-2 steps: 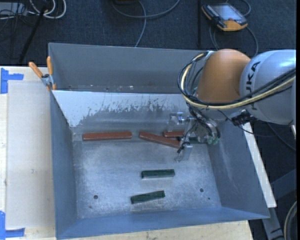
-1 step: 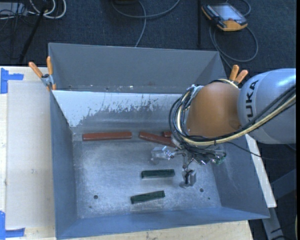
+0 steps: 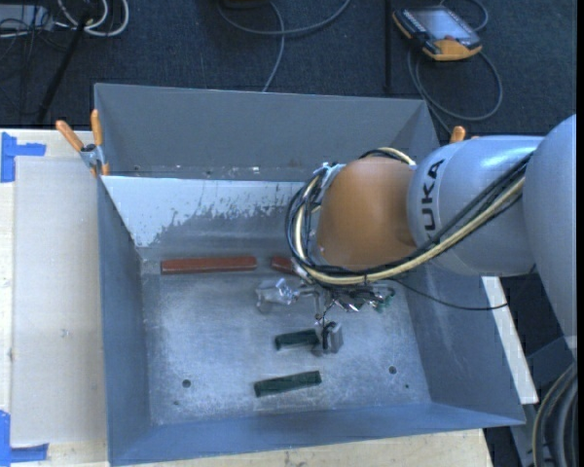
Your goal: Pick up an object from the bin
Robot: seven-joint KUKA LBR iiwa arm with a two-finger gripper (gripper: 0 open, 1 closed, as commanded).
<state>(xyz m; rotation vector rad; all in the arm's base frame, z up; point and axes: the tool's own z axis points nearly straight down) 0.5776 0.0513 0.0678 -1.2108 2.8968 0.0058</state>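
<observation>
My gripper (image 3: 328, 337) is down near the bin floor, right of the middle, under the orange wrist cover. A short dark green bar (image 3: 296, 340) lies flat on the floor, and its right end meets the gripper. Whether the gripper is touching the bar or only beside it, I cannot tell. A small clear, silvery piece (image 3: 273, 296) lies just up and left of the gripper. A longer dark green bar (image 3: 287, 384) lies nearer the front wall, apart from the gripper.
A long reddish-brown bar (image 3: 208, 265) lies along the foot of the back wall. A second short reddish-brown piece (image 3: 280, 261) is partly hidden by the wrist cover and cables. The arm covers the bin's right side.
</observation>
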